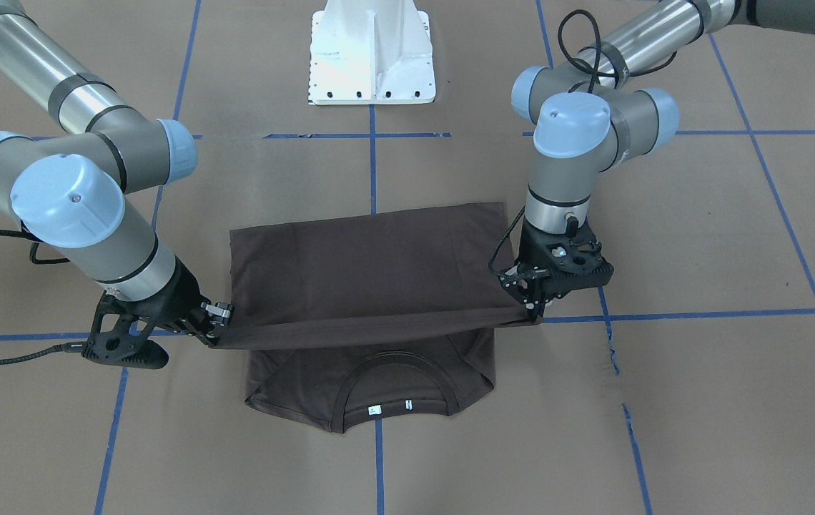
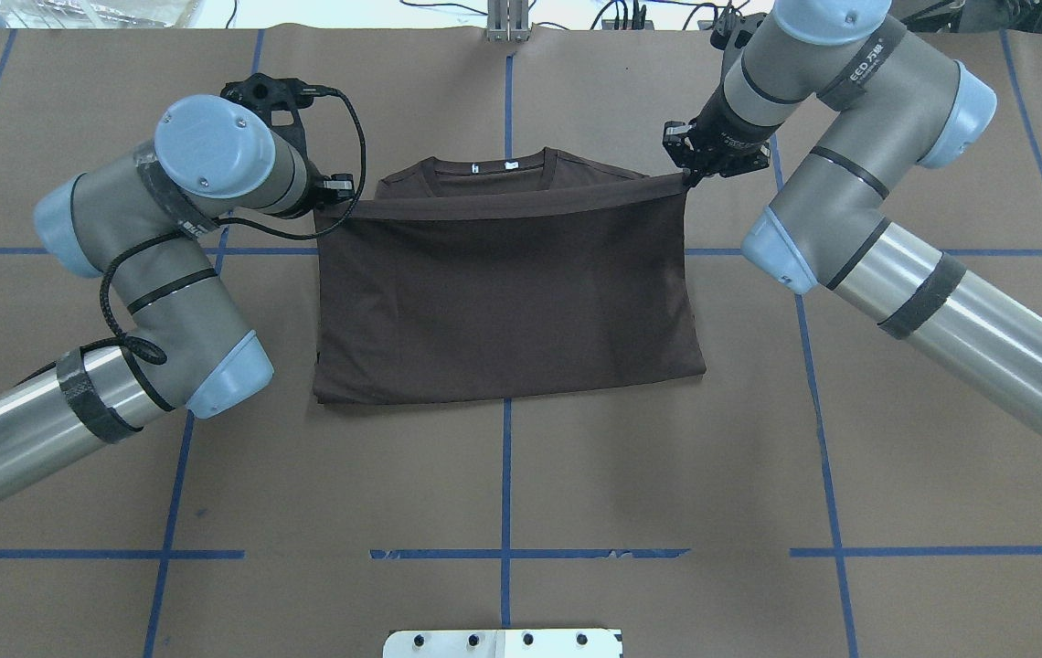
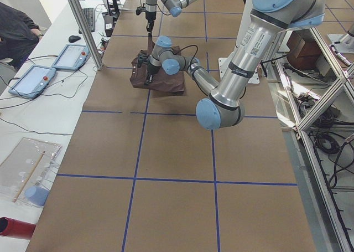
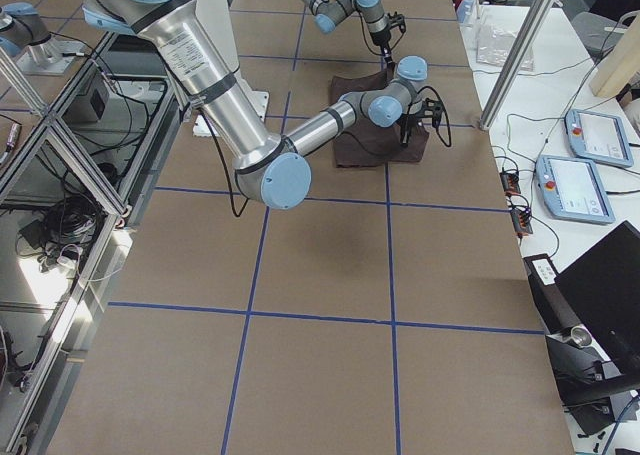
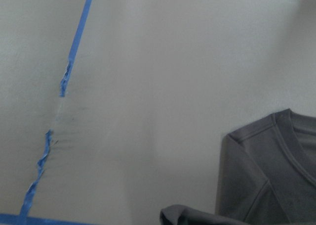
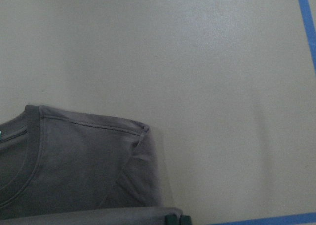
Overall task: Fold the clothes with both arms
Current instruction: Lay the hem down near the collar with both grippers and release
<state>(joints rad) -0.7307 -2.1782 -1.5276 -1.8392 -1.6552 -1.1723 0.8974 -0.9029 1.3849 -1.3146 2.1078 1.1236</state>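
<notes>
At the raised hem's two ends, the left hand [image 1: 532,306] and right hand [image 1: 213,323] each clamp a corner of the T-shirt [image 1: 364,265], which lies centred on the counter [image 1: 700,236]. Uneven travel toward the far collar [image 1: 393,355] could skew the fold or drag the lower layer.

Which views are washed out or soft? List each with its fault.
Left wrist and right wrist views: pale and soft, the T-shirt reads grey, not brown. Overhead view: sharp, with a bright sheen along the metal tube of the right arm. Front-facing view: sharp, evenly lit.
</notes>
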